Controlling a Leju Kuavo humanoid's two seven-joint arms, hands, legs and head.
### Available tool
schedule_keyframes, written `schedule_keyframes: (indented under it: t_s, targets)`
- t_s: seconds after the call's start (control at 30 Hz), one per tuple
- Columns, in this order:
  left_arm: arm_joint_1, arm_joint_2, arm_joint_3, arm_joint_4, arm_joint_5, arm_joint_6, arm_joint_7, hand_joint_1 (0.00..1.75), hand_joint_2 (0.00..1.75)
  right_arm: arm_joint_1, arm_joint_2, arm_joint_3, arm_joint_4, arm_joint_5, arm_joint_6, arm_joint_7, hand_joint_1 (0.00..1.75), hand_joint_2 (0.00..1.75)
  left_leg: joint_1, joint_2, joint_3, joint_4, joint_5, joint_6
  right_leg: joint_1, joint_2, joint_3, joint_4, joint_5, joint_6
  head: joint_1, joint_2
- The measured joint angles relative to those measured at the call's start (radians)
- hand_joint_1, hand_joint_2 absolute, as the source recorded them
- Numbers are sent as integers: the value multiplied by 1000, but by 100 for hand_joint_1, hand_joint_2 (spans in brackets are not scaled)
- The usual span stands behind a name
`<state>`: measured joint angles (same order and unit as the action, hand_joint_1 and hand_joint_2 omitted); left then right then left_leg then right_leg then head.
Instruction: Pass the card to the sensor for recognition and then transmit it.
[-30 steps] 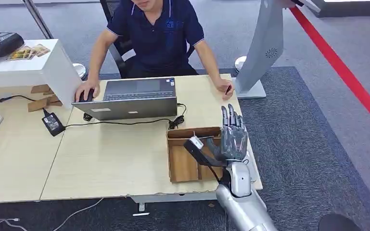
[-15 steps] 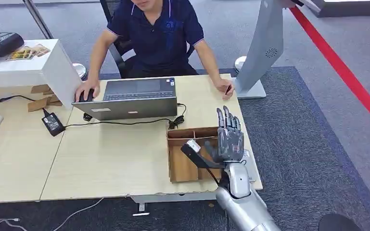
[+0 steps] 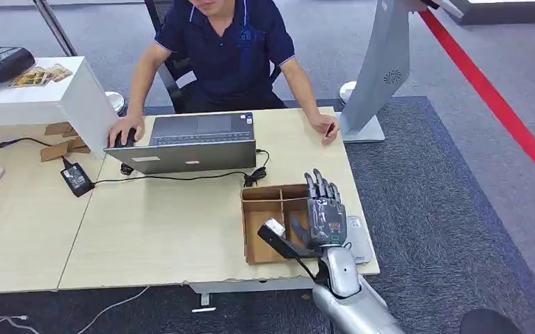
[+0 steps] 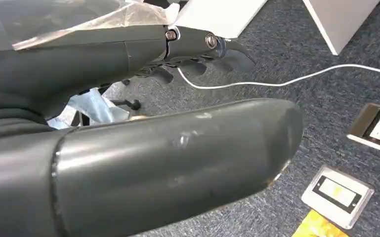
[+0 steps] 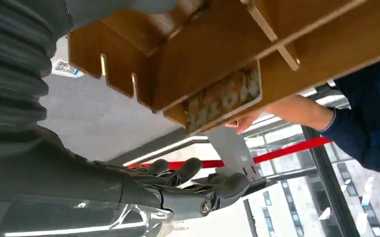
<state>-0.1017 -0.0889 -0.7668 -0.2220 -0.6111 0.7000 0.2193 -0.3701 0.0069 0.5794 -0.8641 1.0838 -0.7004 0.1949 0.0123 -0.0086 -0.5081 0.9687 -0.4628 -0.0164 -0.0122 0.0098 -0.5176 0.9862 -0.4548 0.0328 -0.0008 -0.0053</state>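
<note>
The right hand (image 3: 322, 212) hovers over the brown wooden divided tray (image 3: 268, 233), fingers spread and holding nothing. The patterned card (image 5: 222, 98) stands inside that tray. The left hand (image 4: 168, 163) hangs above grey carpet; its grasp cannot be judged.

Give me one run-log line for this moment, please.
right hand open over wooden box | card in box | left hand hanging

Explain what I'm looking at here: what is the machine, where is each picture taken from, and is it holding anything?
A humanoid robot looks down at a table from its head camera. Its right hand hovers, fingers spread and holding nothing, over a wooden divided box. A person sits behind a laptop. The right wrist camera sits behind that hand and, turned, sees the box with a card standing in it. The left wrist camera shows the left hand hanging over carpet; I cannot tell its grip.
</note>
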Motion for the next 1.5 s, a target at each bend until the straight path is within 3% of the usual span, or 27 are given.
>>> schedule_keyframes:
  t_s: [0.33, 0.47, 0.87, 1.5]
  targets:
    - [0, 3, 0, 0, -4, 0, 0, 0, 0, -2, -25, 47, 1, -7, 0, 23, 0, 175, 0, 0, 0, 0, 0, 0, 0, 0, 0, 0, 0, 0, 0, 0]
    - [0, 3, 0, 0, -11, 0, 3, 0, 0, 0, -35, 51, -33, 85, 0, 27, 0, 175, 0, 0, 0, 0, 0, 0, 0, 0, 0, 0, 0, 0, 0, 0]
    - [1, 3, 0, 0, -16, 0, 8, 0, 0, 20, -17, -35, -127, 175, -1, -47, 0, 175, 0, 0, 0, 0, 0, 0, 0, 0, 0, 0, 0, 0, 0, 0]
    - [0, 3, 0, 0, -16, 0, 6, 0, 0, 28, 11, -75, -148, 170, -1, -71, 0, 175, 0, 0, 0, 0, 0, 0, 0, 0, 0, 0, 0, 0, 0, 0]
